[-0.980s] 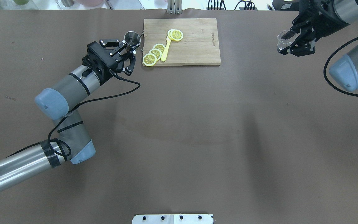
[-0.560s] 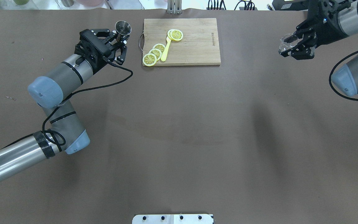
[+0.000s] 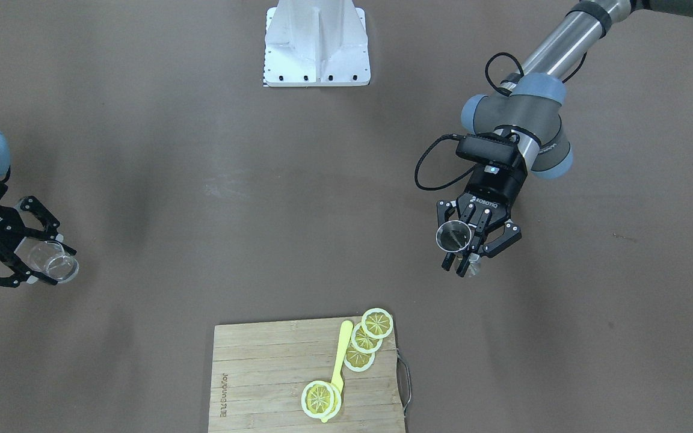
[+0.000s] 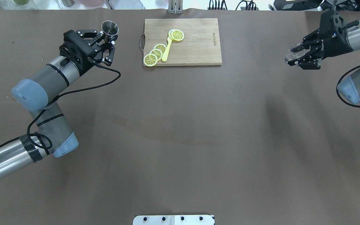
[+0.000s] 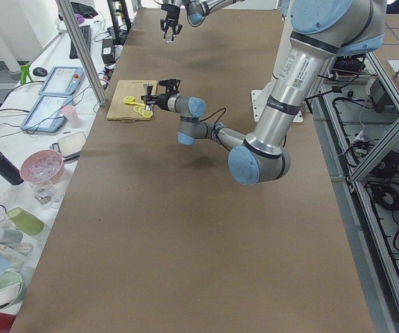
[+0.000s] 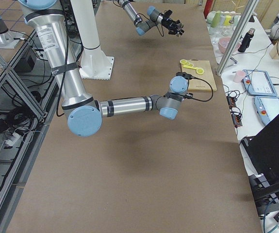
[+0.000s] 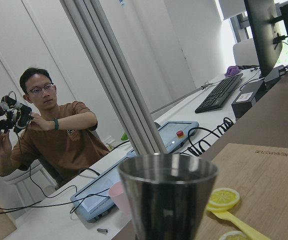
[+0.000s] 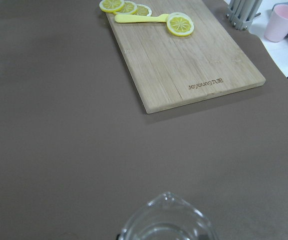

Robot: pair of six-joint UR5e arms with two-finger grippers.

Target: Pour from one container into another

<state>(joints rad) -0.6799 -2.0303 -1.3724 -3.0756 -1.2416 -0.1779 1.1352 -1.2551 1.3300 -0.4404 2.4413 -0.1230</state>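
A steel measuring cup is held upright above the table, left of the cutting board, with my left gripper shut on its stem. In the left wrist view the cup fills the lower middle. At the far right, my right gripper is shut on a clear glass beaker, which is tilted on its side. The front view shows the same cup and beaker far apart. The beaker's spouted rim shows at the bottom of the right wrist view.
A wooden cutting board lies at the table's far middle. It carries lemon slices and a yellow spoon. A white mount plate sits at the robot's side. A person sits beyond the table.
My left arm has pulled the steel cup leftward, away from the board's edge. My right gripper has shifted right and toward the robot with the beaker, turning it back toward upright.
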